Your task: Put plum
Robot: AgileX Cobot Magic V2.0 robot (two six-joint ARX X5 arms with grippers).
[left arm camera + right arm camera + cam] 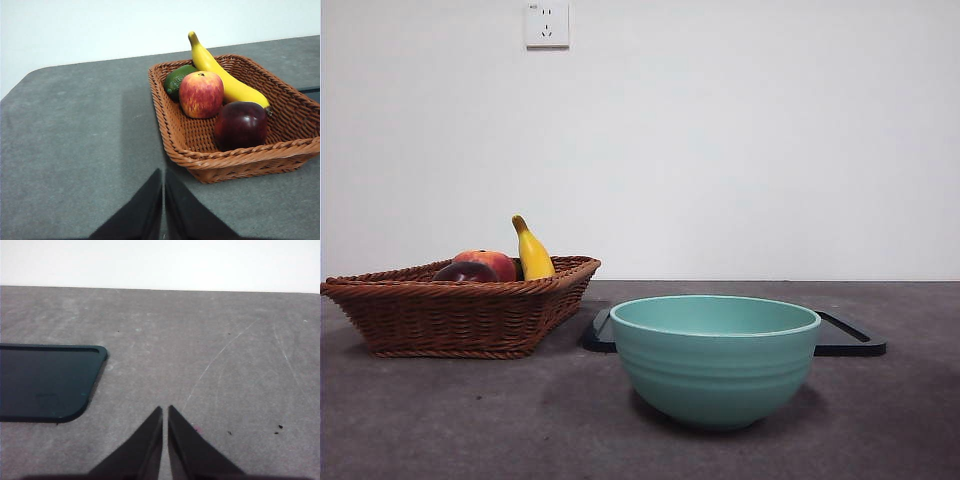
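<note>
The dark maroon plum (241, 125) lies in a brown wicker basket (235, 162), beside a red-orange apple-like fruit (201, 94), a yellow banana (222, 75) and a green fruit (177, 80). In the front view the plum (466, 272) peeks over the basket's rim (460, 310) at the left. My left gripper (163, 175) is shut and empty, above the table short of the basket. My right gripper (165, 411) is shut and empty over bare table. Neither arm shows in the front view.
A teal bowl (715, 358) stands near the front centre. A flat black tray (850, 338) lies behind it; its corner shows in the right wrist view (45, 382). The table is dark grey. A white wall with a socket (547, 24) is behind.
</note>
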